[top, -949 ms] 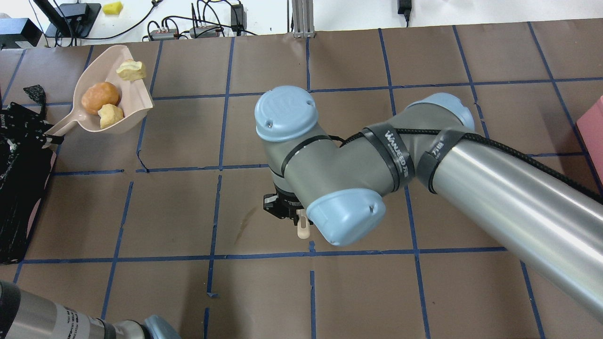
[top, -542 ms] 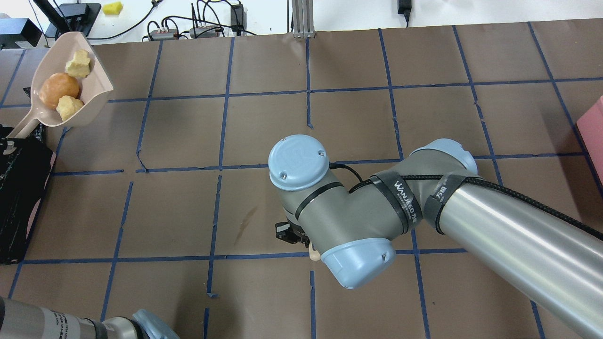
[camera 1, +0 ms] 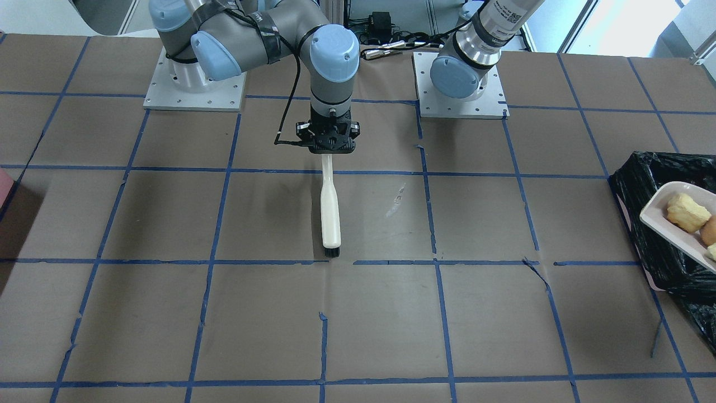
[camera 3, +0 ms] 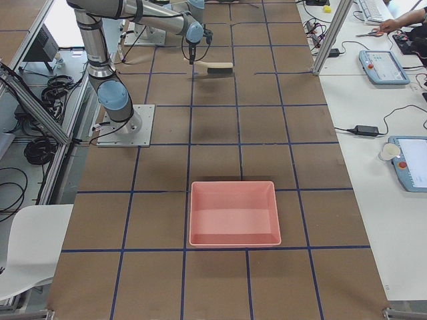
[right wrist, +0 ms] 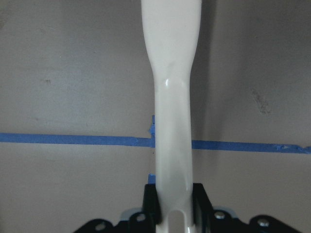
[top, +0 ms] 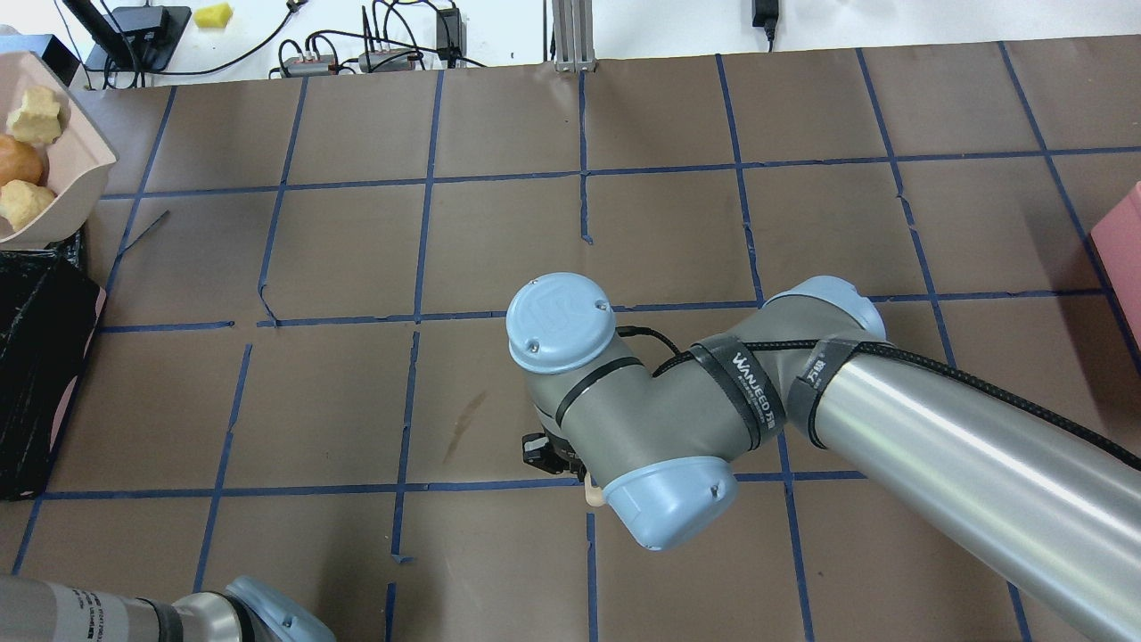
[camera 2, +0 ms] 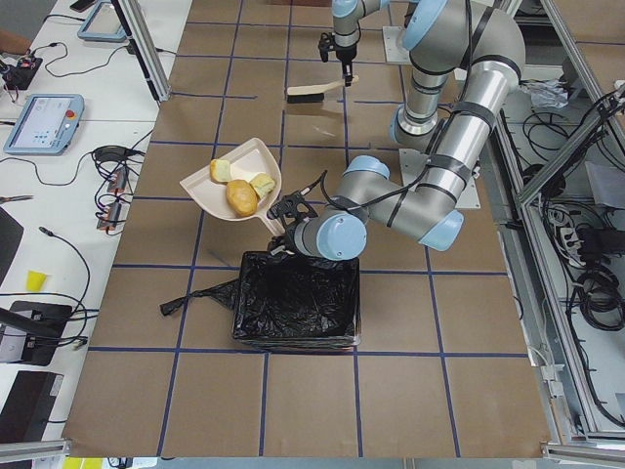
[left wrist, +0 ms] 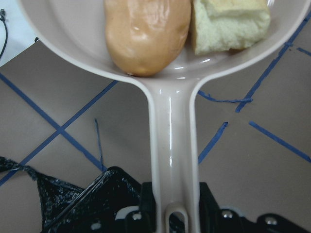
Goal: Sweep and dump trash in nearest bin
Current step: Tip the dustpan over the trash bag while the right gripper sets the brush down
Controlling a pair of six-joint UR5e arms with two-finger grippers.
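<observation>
Upper left of the overhead frame: dustpan (top: 85, 174) carrying a bun (top: 16, 160) and pale chunks (top: 36, 114), raised just past the bin (top: 36, 374) at the left edge. Left end effector (left wrist: 171, 216) is clamped on the handle (left wrist: 171, 145) end. Pan looks rigid, light, glossy and likely slick. Load is loose and the bun may roll, so keep it level. Centre: right end effector (camera 1: 330, 151) grips the brush (camera 1: 330, 212).

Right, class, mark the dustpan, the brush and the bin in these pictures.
dustpan (left wrist: 172, 145): left wrist view, on its handle.
brush (camera 1: 330, 210): front-facing view, on its pale handle.
bin (camera 2: 298, 298): exterior left view, on its black bag lining.
</observation>
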